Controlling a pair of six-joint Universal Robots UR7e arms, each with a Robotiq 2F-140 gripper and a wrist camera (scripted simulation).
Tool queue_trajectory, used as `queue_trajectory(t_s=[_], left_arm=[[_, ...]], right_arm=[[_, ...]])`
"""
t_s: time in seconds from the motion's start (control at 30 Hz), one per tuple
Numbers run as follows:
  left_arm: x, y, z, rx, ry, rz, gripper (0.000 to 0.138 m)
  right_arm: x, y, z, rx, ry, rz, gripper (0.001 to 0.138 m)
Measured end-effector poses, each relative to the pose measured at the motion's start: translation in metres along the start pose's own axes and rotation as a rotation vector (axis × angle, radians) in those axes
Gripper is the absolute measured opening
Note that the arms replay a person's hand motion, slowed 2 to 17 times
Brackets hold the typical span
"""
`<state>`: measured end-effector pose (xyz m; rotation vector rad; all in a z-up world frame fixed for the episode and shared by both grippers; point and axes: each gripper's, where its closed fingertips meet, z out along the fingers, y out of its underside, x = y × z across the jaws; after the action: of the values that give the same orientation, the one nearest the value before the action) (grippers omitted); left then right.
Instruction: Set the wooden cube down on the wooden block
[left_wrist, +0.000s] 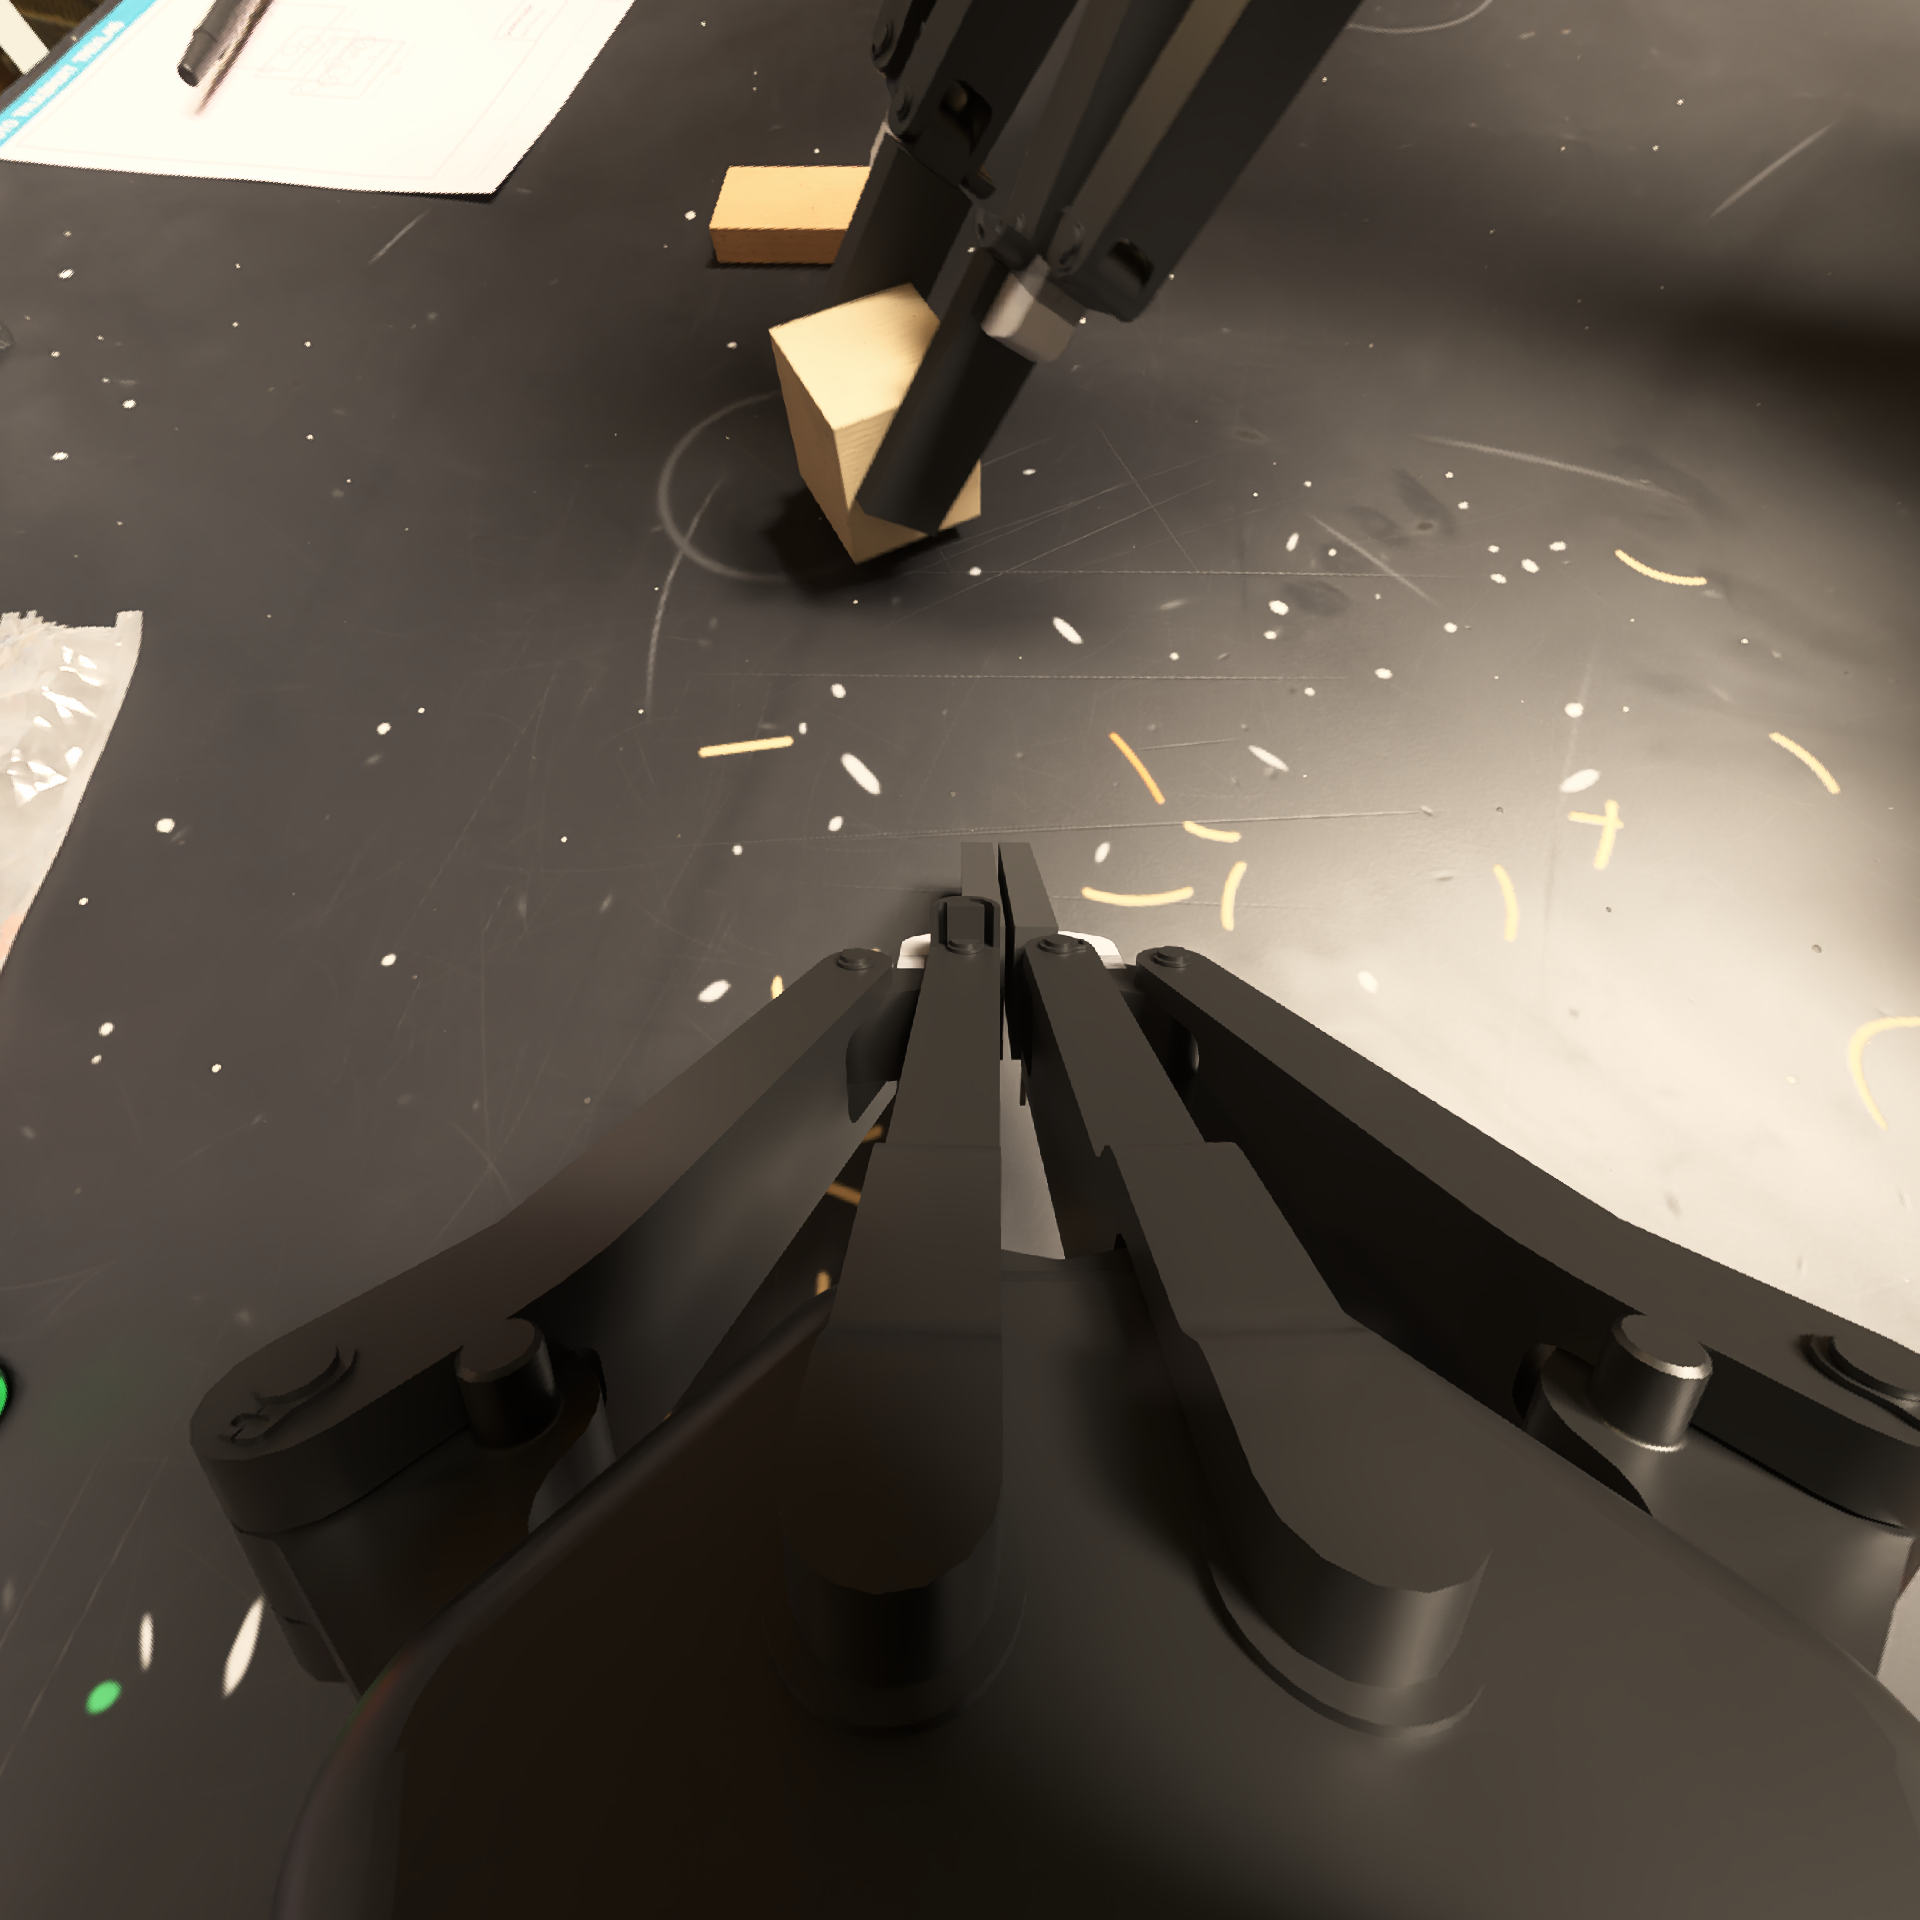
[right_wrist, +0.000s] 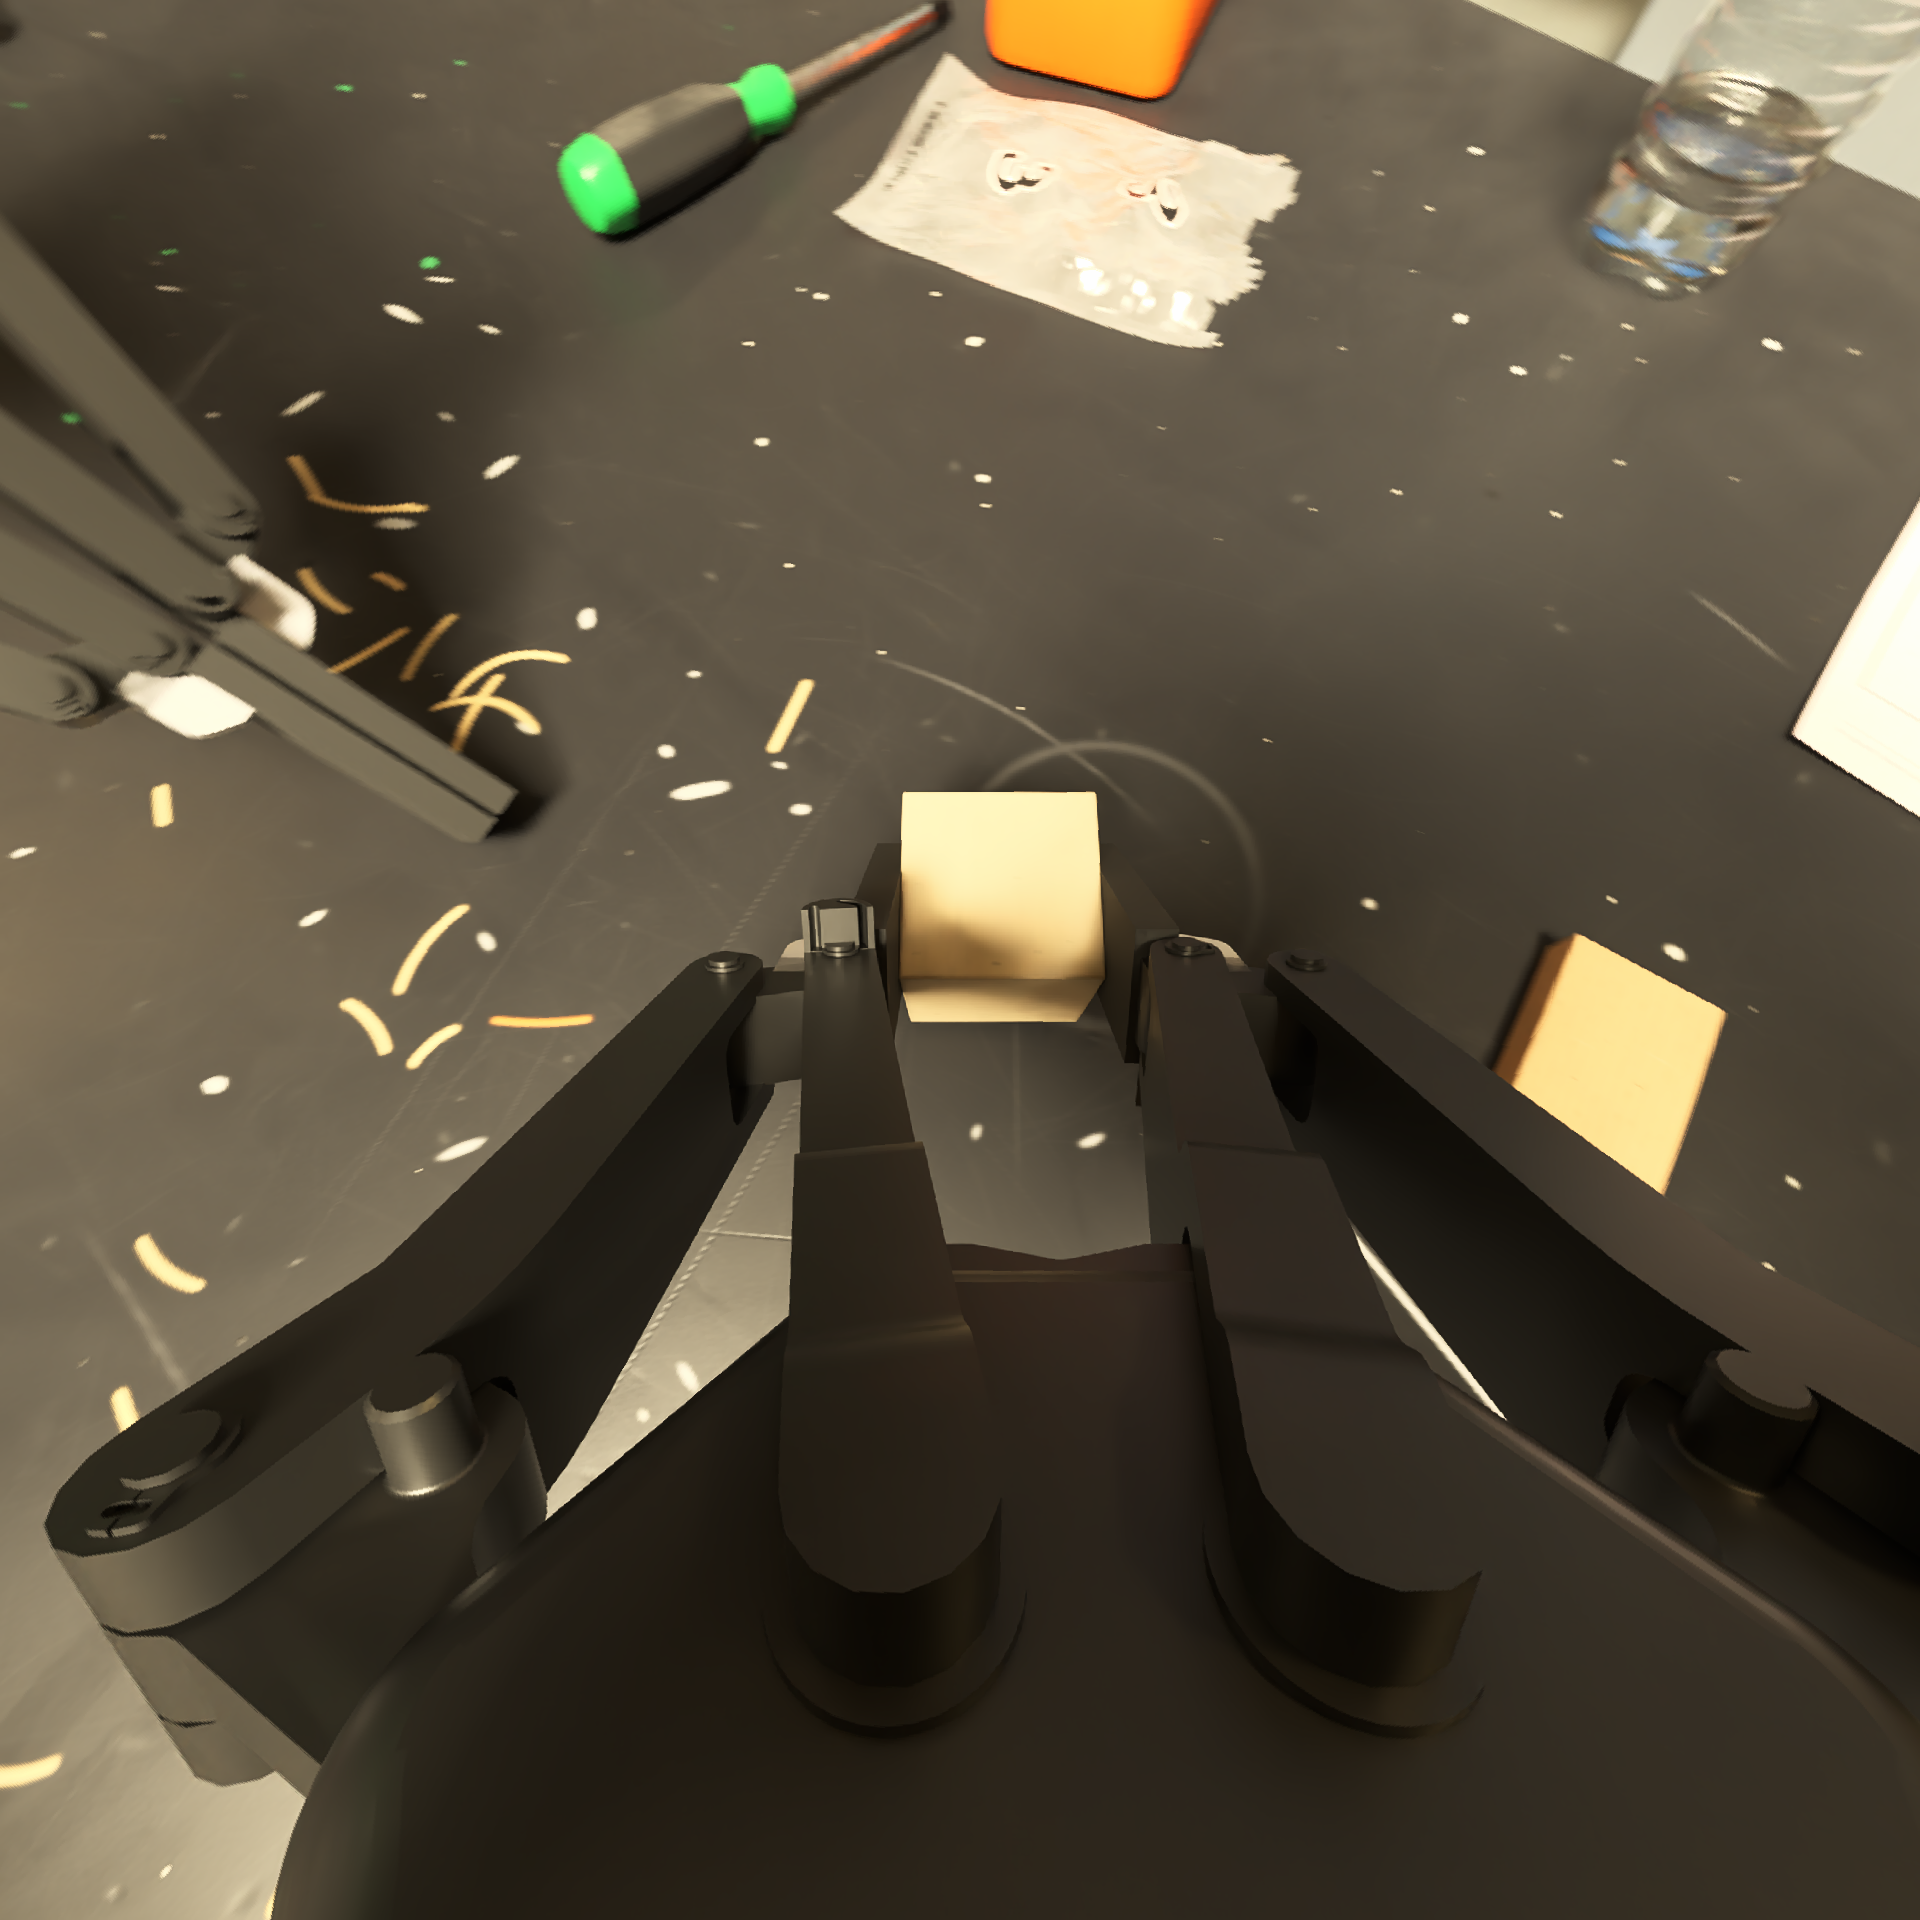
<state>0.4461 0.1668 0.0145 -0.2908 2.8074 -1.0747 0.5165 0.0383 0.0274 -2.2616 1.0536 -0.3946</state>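
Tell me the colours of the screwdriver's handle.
Black with bright green bands, screwdriver, best in the right wrist view.

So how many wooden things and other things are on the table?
Wooden pieces: 2, pale wooden cube and flat tan wooden block
Tools: 1, green-and-black screwdriver
Pens: 1, black pen
Bottles: 1, clear plastic bottle
Bags: 1, clear plastic bag
Paper sheets: 1, white paper sheet
Orange things: 1, orange object
Total: 8

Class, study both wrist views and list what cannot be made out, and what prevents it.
- Wooden block: left wrist view, its right end is behind the right end effector; in the right wrist view a finger link covers its near corner.
- Wooden cube: whether it touches the table; underside unseen.
- Orange object: cut off by the top edge.
- Bottle: top cut off.
- Pen: blurred, cut off.
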Motion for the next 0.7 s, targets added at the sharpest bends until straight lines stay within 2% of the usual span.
queue_trajectory(t_s=[0.23,0.37,0.53,0.7], left_arm=[[0.000,0.000,0.000,0.000,0.001,0.000,0.002],[0.000,0.000,0.000,0.000,0.001,0.001,0.002],[0.000,0.000,0.000,0.000,0.001,0.001,0.002],[0.000,0.000,0.000,0.000,0.003,-0.001,0.002]], right_arm=[[0.046,0.005,-0.003,-0.019,0.118,0.095,0.045],[0.060,0.005,-0.003,-0.025,0.138,0.145,0.045],[0.064,0.001,0.000,-0.030,0.130,0.172,0.045],[0.060,-0.006,0.005,-0.036,0.131,0.139,0.045]])
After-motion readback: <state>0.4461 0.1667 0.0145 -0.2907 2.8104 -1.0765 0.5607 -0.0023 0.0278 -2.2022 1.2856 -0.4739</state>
